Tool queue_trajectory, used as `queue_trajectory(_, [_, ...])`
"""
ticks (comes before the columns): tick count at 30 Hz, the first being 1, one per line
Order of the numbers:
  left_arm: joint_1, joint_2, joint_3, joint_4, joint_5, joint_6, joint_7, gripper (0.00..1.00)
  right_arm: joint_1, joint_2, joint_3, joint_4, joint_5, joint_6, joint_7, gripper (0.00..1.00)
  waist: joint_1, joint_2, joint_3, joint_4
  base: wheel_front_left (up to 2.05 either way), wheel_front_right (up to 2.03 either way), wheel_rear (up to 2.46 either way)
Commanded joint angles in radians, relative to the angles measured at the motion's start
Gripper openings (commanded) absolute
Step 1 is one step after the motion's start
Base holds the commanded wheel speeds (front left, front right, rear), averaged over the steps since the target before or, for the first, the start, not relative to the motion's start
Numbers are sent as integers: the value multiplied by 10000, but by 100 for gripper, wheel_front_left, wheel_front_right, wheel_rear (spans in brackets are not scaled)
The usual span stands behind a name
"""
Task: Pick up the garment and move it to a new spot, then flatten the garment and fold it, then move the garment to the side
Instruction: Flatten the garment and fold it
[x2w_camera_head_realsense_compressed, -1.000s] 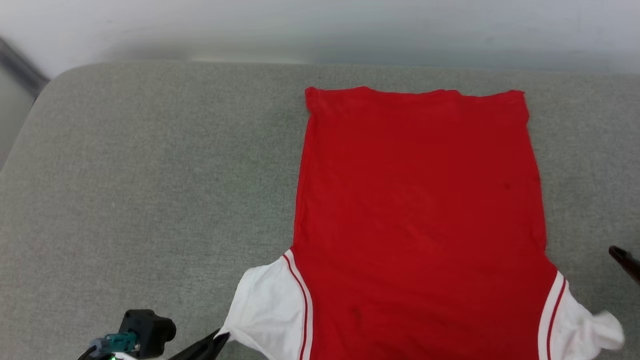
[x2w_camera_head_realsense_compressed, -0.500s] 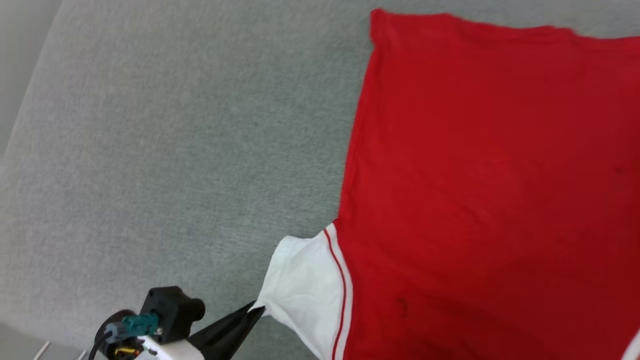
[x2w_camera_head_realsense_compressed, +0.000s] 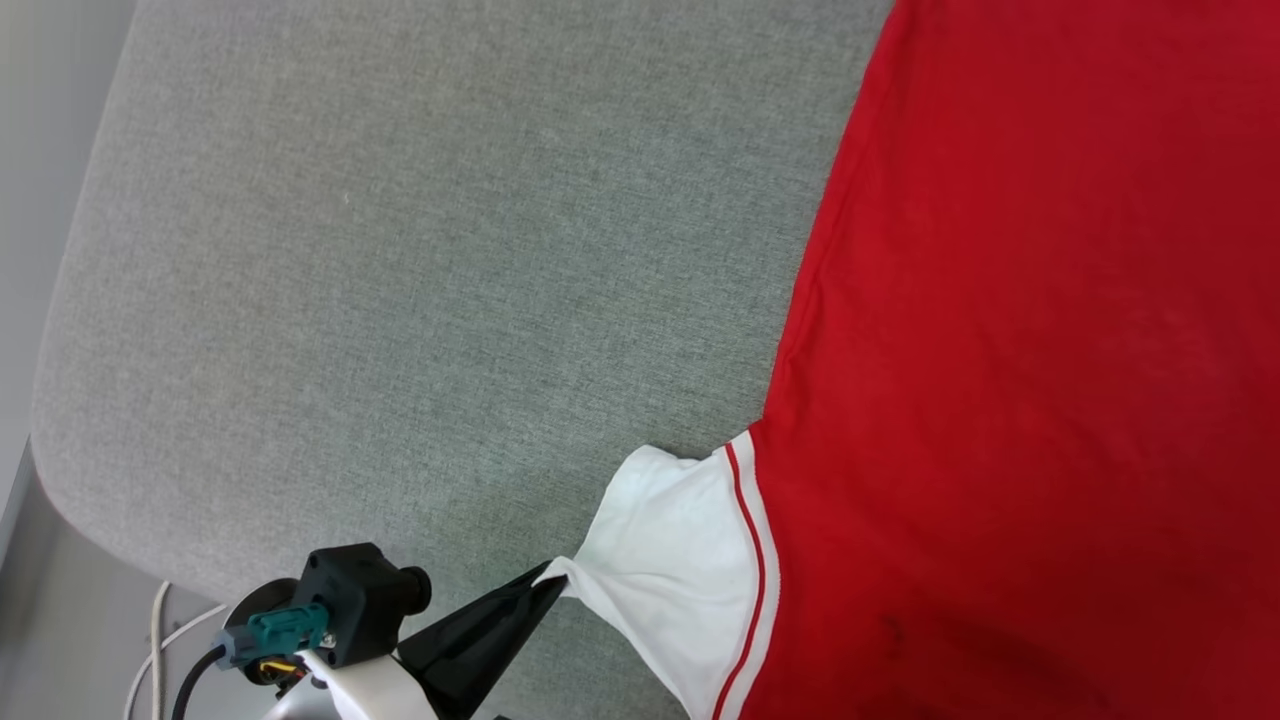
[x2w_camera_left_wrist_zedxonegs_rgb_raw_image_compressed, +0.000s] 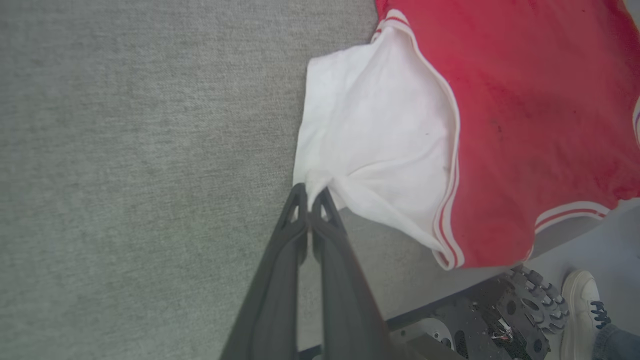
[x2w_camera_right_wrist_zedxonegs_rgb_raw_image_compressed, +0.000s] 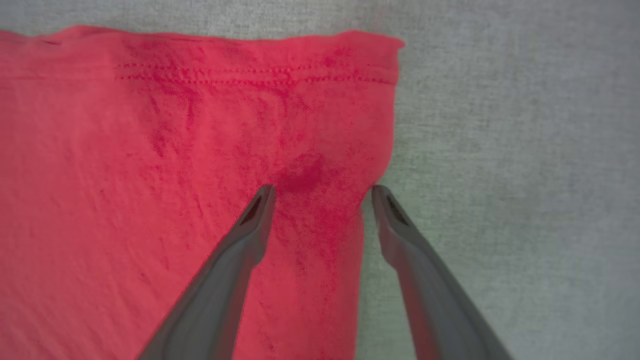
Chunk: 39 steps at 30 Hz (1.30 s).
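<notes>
**Left gripper (x2w_camera_head_realsense_compressed: 552, 580) pinches the sleeve tip; right gripper (x2w_camera_right_wrist_zedxonegs_rgb_raw_image_compressed: 322, 192) stands wide at the hem corner**

The left gripper's two dark fingers are pressed together on the outer tip of the white sleeve (x2w_camera_head_realsense_compressed: 670, 540), and the cloth is drawn into a point where they meet. The left wrist view shows the same pinch (x2w_camera_left_wrist_zedxonegs_rgb_raw_image_compressed: 310, 192), with folds fanning out from it across the sleeve (x2w_camera_left_wrist_zedxonegs_rgb_raw_image_compressed: 375, 135).

The garment (x2w_camera_head_realsense_compressed: 1000, 350) lies spread, plain red side up, on a grey woven cushion (x2w_camera_head_realsense_compressed: 400, 300). It covers the right part of the head view and runs off that view's right and bottom edges.

The right gripper's jaws are spread far apart and hold nothing. One finger is over the red cloth (x2w_camera_right_wrist_zedxonegs_rgb_raw_image_compressed: 150, 175) and the other over bare grey weave, either side of the garment's side edge, just short of the stitched hem (x2w_camera_right_wrist_zedxonegs_rgb_raw_image_compressed: 250, 70). I cannot tell whether they touch the cloth.

Left of the sleeve, the cushion is bare out to its rounded corner (x2w_camera_head_realsense_compressed: 60, 470). Beyond that edge are pale floor (x2w_camera_head_realsense_compressed: 60, 620) and a white cable (x2w_camera_head_realsense_compressed: 155, 640). In the left wrist view, the cushion's near edge runs just under the garment's striped trim. Below it are a dark machine base (x2w_camera_left_wrist_zedxonegs_rgb_raw_image_compressed: 500, 315) and a person's white shoe (x2w_camera_left_wrist_zedxonegs_rgb_raw_image_compressed: 580, 310).
</notes>
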Motion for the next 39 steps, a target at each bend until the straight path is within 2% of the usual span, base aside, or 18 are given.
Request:
queue_trajectory(1, [-115,-56,-11,35,57,-55,-85,0,-190,42,-50,72,-71,-4,52,100,-2,-1,221,186,0,0,0])
queue_trajectory(9, [-326,-146,-4,284,57,-234,-180,0,67,259,-126,381,-439,-4,248,100,-2,-1,501,415,0,0,0])
queue_trajectory(10, [-327,-138,-6,307,62,-235,-195,0,183,308,-128,408,-445,-4,294,45,-2,-1,500,419,0,0,0])
queue_trajectory(11, [-332,-144,-17,327,72,-240,-204,0,296,360,-140,407,-453,-4,334,6,-2,-1,489,420,0,0,0])
queue_trajectory(12, [-338,-168,-39,345,78,-241,-206,0,408,377,-168,407,-457,-4,366,0,-2,-1,467,418,0,0,0])
queue_trajectory(19, [-222,-208,-93,513,77,-90,-229,0,1197,583,-363,240,-342,-4,181,0,-2,-1,-186,99,0,0,0])
queue_trajectory(25, [62,-126,38,592,28,184,-348,0,2220,837,-155,233,-42,-4,-137,0,-2,-1,-990,-554,0,0,0])
queue_trajectory(30, [388,-175,-31,673,-107,311,-400,0,3363,744,144,102,395,-4,-373,0,-2,-1,-1801,-1122,0,0,0])
queue_trajectory(33, [521,-232,9,831,-298,342,-454,0,4006,898,214,-63,774,-4,-627,0,-2,-1,-2293,-1435,0,0,0])
queue_trajectory(39, [864,-110,79,1106,-500,430,-567,0,5386,782,419,-206,1627,-4,-1197,0,-2,-1,-3141,-2044,0,0,0])
